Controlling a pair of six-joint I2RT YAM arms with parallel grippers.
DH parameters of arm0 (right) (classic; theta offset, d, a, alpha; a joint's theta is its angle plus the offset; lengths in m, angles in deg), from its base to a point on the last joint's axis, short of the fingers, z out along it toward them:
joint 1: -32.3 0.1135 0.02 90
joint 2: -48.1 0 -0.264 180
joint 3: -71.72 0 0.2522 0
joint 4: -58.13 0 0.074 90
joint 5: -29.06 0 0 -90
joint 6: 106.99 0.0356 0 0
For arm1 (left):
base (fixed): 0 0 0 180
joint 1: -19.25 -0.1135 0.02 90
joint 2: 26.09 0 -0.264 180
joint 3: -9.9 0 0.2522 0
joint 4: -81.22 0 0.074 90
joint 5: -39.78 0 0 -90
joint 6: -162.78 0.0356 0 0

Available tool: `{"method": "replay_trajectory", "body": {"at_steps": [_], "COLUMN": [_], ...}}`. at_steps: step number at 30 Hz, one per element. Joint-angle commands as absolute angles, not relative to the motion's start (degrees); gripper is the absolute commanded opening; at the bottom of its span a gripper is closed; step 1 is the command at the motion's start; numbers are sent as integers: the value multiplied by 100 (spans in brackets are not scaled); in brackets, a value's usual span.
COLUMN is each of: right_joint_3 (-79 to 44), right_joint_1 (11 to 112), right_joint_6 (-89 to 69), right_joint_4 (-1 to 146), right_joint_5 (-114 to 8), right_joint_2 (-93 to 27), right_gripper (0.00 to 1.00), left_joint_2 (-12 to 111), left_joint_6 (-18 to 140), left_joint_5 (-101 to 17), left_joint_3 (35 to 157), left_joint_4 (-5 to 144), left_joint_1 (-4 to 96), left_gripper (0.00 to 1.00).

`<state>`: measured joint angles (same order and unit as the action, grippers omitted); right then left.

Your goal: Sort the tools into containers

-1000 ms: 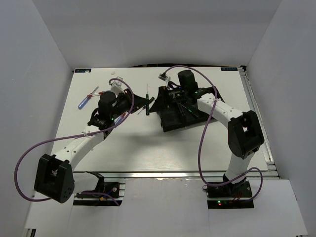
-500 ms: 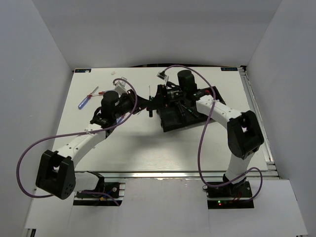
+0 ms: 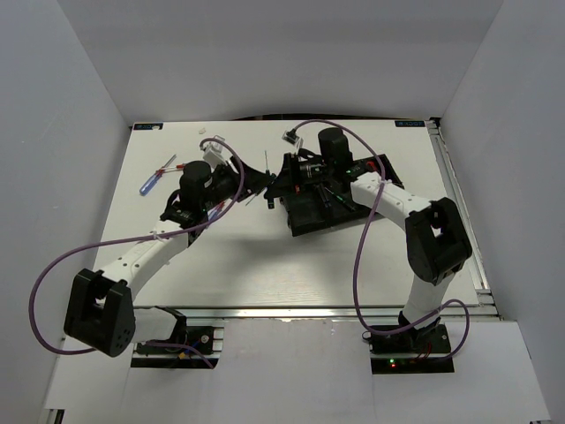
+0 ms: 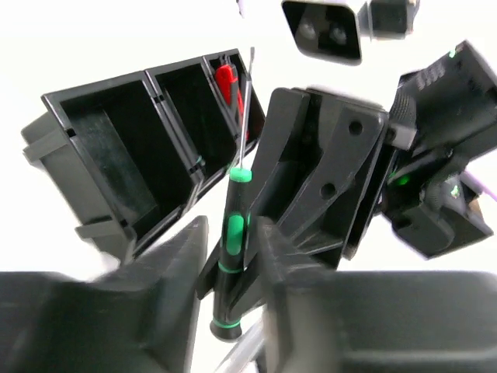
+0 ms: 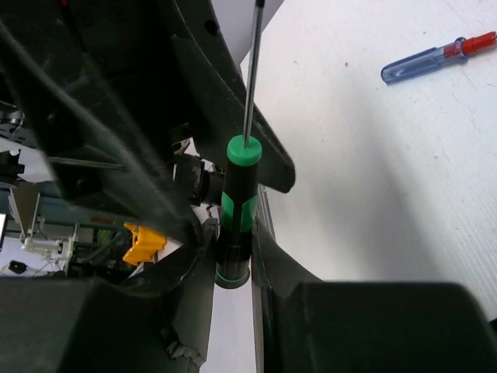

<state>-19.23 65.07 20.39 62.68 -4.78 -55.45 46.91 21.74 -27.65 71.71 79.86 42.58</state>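
Note:
A slim black screwdriver with green marks point(image 3: 267, 179) hangs in the air just left of the black tray point(image 3: 306, 221), shaft pointing away. My right gripper point(image 5: 233, 252) is shut on its handle point(image 5: 239, 198). My left gripper point(image 4: 231, 237) stands open around the same handle point(image 4: 233, 233), with a gap showing on its left side. In the top view the two grippers meet tip to tip, the left gripper point(image 3: 253, 185) and the right gripper point(image 3: 279, 183). The three-compartment tray point(image 4: 101, 95) holds a red tool point(image 4: 226, 78) in its far compartment.
A blue-and-red screwdriver point(image 3: 148, 181) lies at the far left of the table, not the blue-handled screwdriver seen in the right wrist view. A thin red-handled screwdriver point(image 3: 166, 165) lies beside it. White walls close in three sides.
The left arm held the black screwdriver out to the right gripper. The right gripper has shut on the handle and the left gripper has opened.

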Motion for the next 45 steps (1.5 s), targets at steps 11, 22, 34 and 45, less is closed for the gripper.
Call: {"method": "replay_trajectory", "body": {"at_steps": [11, 22, 34, 45], "right_joint_3": [-2895, -2634, -2256, -2001], "right_joint_1": [5323, 4425, 4425, 4355], "right_joint_6": [-2060, -4994, -4881, -5653], "right_joint_4": [8996, 9907, 9729, 10291], "right_joint_5": [-1538, -3940, -3933, -2448], "right_joint_2": [-5315, -5219, -5518, -4657], "right_gripper": [0, 0, 32, 70], "left_joint_2": [4133, 5256, 7444, 8869], "left_joint_6": [3198, 4806, 5670, 6100], "left_joint_5": [-3316, -3871, -4222, -4617], "left_joint_3": [7525, 8585, 10073, 11066], "left_joint_4": [6888, 5228, 4531, 4470], "left_joint_1": [4227, 4131, 4131, 4131], "left_gripper": [98, 91, 75, 59]}}
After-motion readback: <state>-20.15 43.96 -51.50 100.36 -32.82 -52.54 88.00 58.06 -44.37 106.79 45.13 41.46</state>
